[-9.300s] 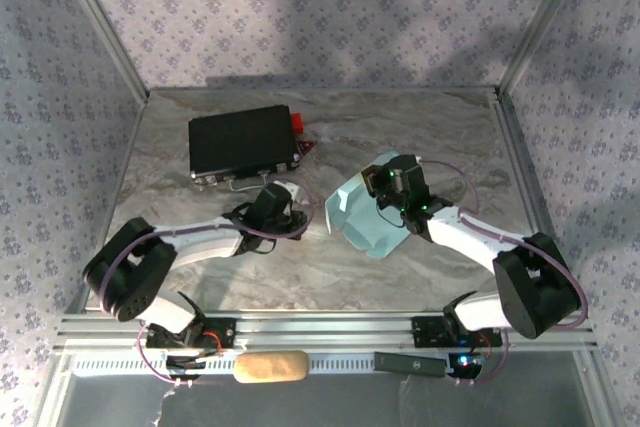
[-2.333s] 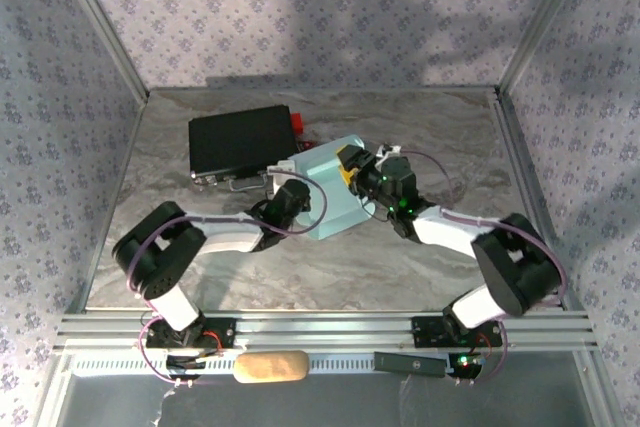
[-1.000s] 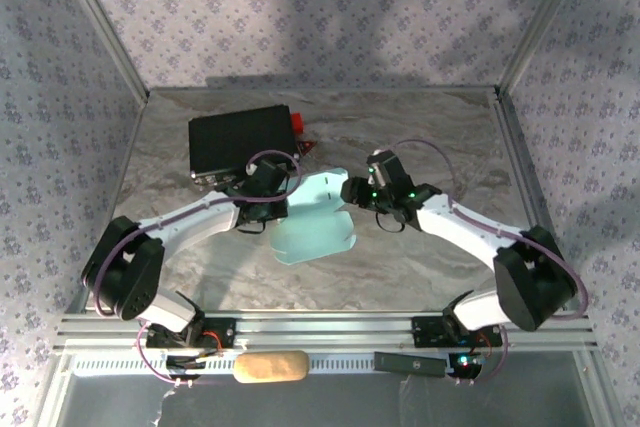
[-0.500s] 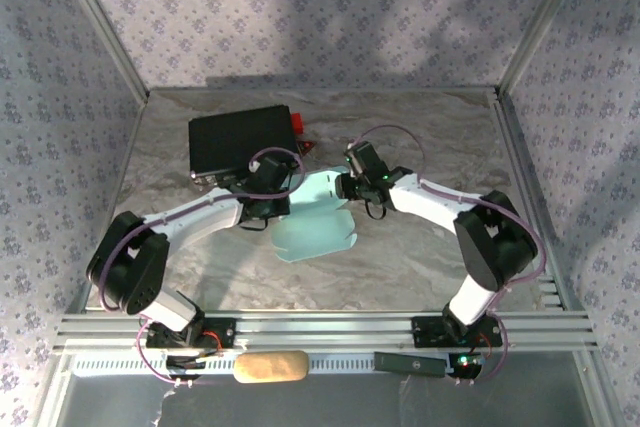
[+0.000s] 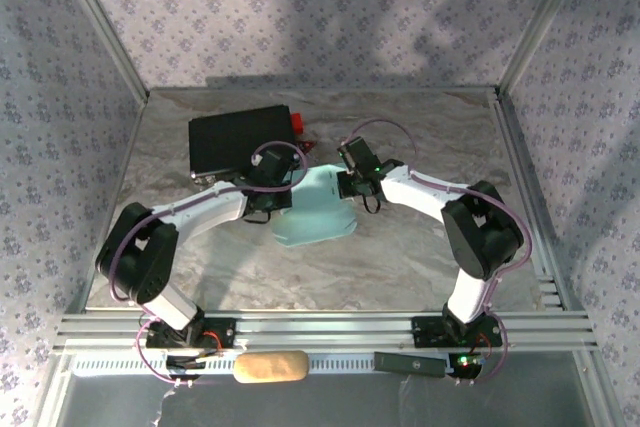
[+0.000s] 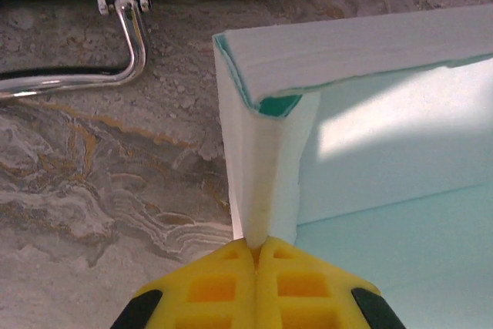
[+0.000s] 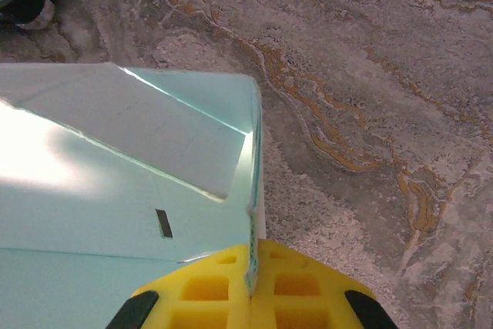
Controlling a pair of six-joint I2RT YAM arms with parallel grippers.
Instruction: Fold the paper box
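From above, the paper box point(image 5: 318, 212) lies near the middle of the marbled table point(image 5: 420, 267), partly folded, just in front of the right end of a black case point(image 5: 240, 142) that sits toward the far left. The two arms reach in from either side: the left gripper point(image 5: 275, 197) meets the box's left edge and the right gripper point(image 5: 347, 185) meets its far right corner. How far either stands open cannot be made out at this height. A tan oblong thing point(image 5: 270, 367) rests on the front rail below the table. In the left wrist view, the left gripper point(image 6: 256, 248) has its yellow fingers point(image 6: 216, 287) pressed together with no gap, pinching the lower end of an upright pale wall of the box. A second wall meets that one at a corner above, and the box floor spreads to the right. The case's latches and a bent metal handle point(image 6: 123, 44) lie on the table beyond. In the right wrist view, the right gripper point(image 7: 253, 256) is likewise clamped tight on a thin raised edge of the box, with a folded flap spreading to the left and bare table to the right.
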